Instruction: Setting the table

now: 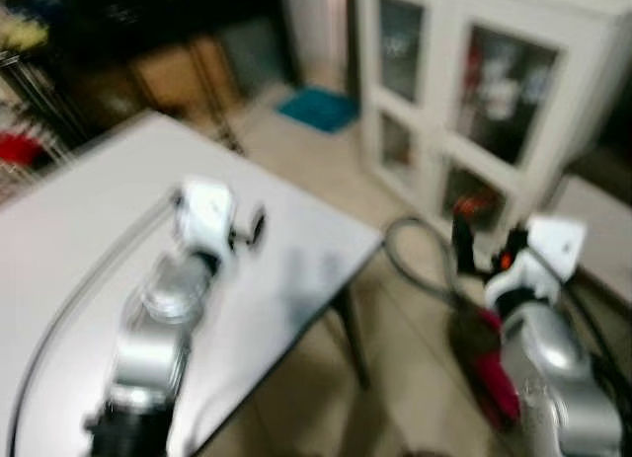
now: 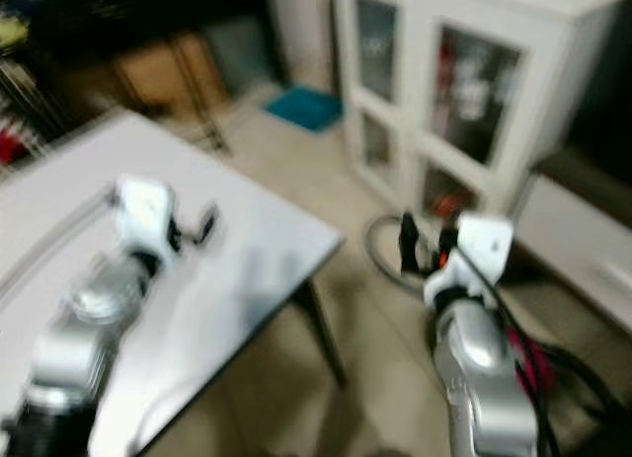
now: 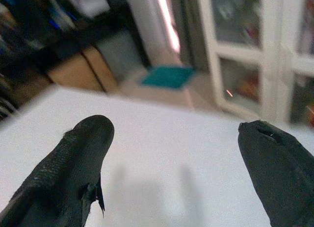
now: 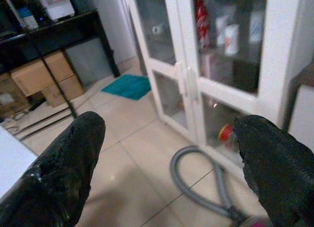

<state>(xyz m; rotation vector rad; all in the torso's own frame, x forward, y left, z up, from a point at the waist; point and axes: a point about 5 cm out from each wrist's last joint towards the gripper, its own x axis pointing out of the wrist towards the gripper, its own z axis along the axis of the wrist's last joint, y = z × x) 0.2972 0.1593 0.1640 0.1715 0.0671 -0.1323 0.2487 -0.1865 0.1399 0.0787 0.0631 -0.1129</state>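
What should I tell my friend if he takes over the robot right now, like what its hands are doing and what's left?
Left gripper: open, holding nothing, out over the white table.
Right gripper: open, holding nothing, out over the tiled floor beside the table, facing the white glass-door cabinet; a grey hose lies on the floor below it.
Job's things: no dishes or cutlery can be made out on the table; the head views are blurred.
Done: nothing is set out that I can see.
Left: find the tableware and lay it on the table.

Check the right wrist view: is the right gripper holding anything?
No: the right gripper is open, its fingers wide apart with only tiled floor and a grey hose between them.
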